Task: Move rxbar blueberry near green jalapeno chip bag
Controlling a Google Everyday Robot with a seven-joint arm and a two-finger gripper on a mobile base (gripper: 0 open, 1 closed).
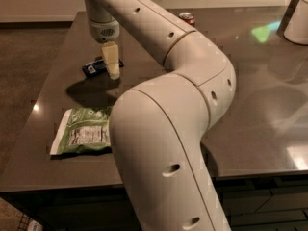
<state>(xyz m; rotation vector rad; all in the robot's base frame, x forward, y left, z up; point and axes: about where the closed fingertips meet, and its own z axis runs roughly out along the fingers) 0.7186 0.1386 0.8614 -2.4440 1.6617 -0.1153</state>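
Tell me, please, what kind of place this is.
Probably an office break room or kitchenette: a dark counter holds snacks, the rxbar blueberry, the green jalapeno chip bag and a soda can. The gripper hangs close by the bar.

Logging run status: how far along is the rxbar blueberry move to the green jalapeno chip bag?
Done: approach only; the tool is still above the table near the rxbar blueberry. In hand: nothing visibly lifted; the bar lies flat on the table. Left: grasp, carry and set it beside the green jalapeno chip bag, which lies well apart near the front edge.
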